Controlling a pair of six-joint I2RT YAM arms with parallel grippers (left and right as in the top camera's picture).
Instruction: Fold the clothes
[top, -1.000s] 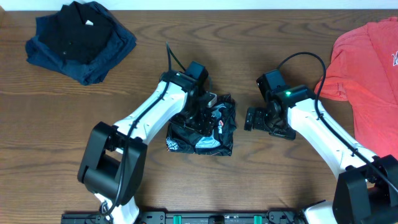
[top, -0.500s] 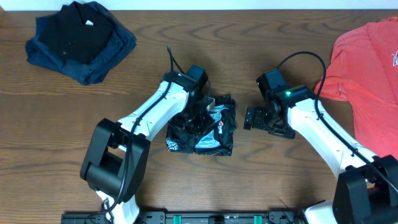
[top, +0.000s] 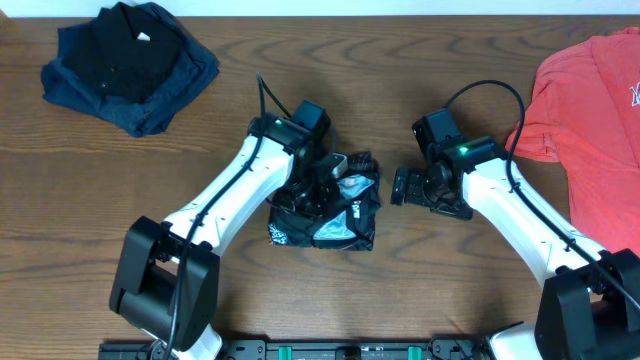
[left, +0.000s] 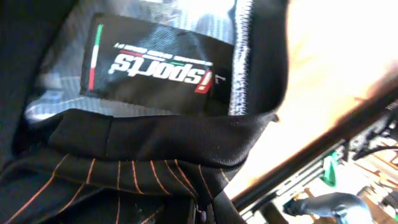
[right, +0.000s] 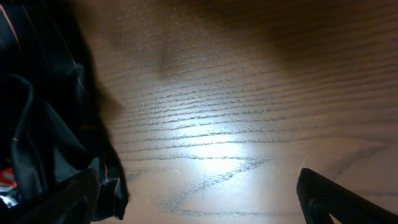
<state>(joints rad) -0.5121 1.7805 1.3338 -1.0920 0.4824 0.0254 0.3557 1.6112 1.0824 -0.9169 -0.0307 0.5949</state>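
I see the left hand (top: 316, 190) clamped tight on the bunched jersey (top: 337, 218). Just right of the jersey, the right hand (top: 399, 187) gapes wide, empty.

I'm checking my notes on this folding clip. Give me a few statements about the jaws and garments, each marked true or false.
1. The left jaws are shut on the jersey. True.
2. The right jaws grip the jersey too. False: they stand open over bare table, beside it.
3. The red T-shirt lies at the table's right edge. True.
4. The dark pile lies on top of the jersey. False: it lies apart, at the far left.
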